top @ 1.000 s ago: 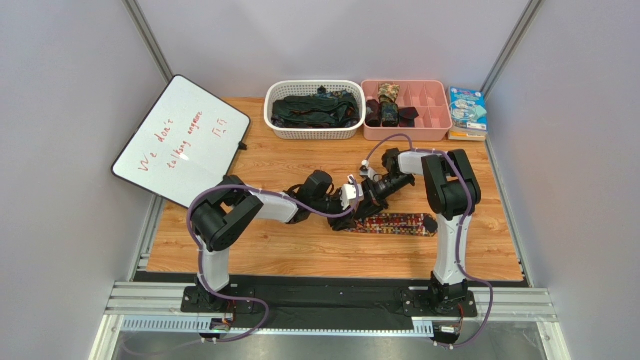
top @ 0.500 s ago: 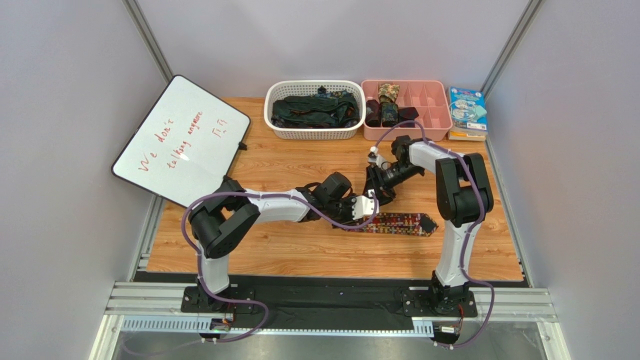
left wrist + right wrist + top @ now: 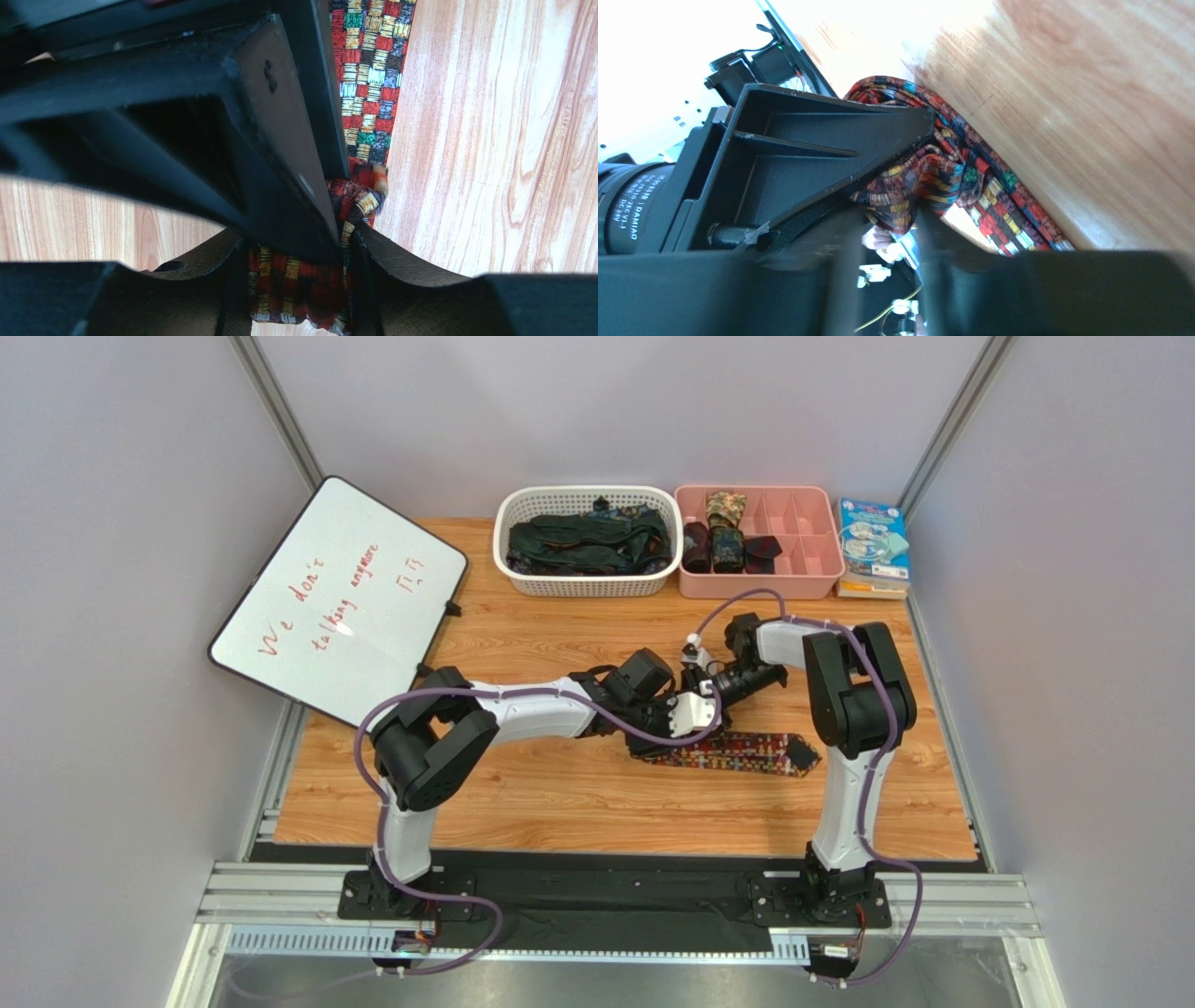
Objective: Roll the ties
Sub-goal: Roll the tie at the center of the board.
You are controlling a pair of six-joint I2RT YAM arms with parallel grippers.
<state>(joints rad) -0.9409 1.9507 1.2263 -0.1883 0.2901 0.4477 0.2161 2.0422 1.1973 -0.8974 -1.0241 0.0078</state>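
Observation:
A tie (image 3: 751, 752) with a red-orange-yellow-green check lies flat on the wooden table, its left end rolled into a small coil (image 3: 302, 287). In the left wrist view my left gripper (image 3: 302, 280) is partly open around that coil, the fabric filling the gap between its fingers. My right gripper (image 3: 697, 689) meets it from the far side, one black finger (image 3: 281, 175) lying over the coil. In the right wrist view the right gripper (image 3: 889, 224) is blurred, its fingers stand apart, and a fold of the tie (image 3: 906, 189) hangs at their tips. Whether they pinch it is unclear.
A white basket (image 3: 586, 585) of dark ties stands at the back. Beside it is a pink divided tray (image 3: 828, 567) holding rolled ties (image 3: 723, 532). A whiteboard (image 3: 337, 602) leans at the left. Books (image 3: 873, 539) lie at the back right.
My left gripper has turned, its fingers staying nearly in place. The right gripper opened from shut and shifted slightly. The tie's free length has stayed in place.

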